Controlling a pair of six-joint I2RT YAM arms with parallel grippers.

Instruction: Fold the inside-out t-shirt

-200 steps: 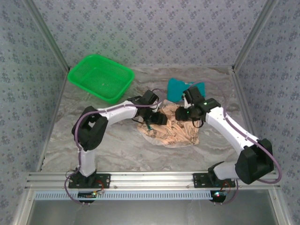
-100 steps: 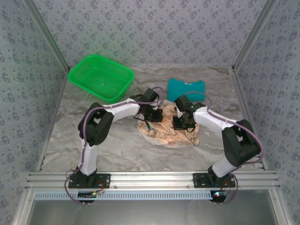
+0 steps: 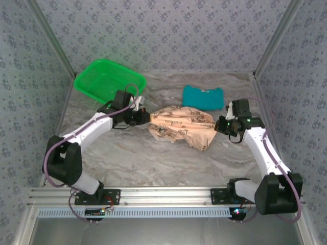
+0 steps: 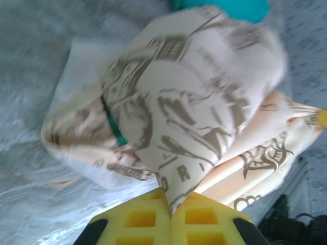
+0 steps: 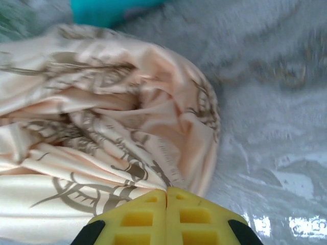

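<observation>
We've just clamped our left gripper (image 3: 145, 117) and right gripper (image 3: 219, 126) shut on the peach-beige printed cloth t-shirt (image 3: 180, 124), stretching it apart to flatten it.

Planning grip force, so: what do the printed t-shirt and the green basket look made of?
The t-shirt looks like soft, thin matte cloth, likely cotton: it bunches in loose folds. The green basket looks like moulded plastic, slightly glossy: stiff rim, mesh walls.

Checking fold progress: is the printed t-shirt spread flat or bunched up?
Bunched: the t-shirt is a crumpled heap, pinched at opposite ends by the left gripper and right gripper.
</observation>
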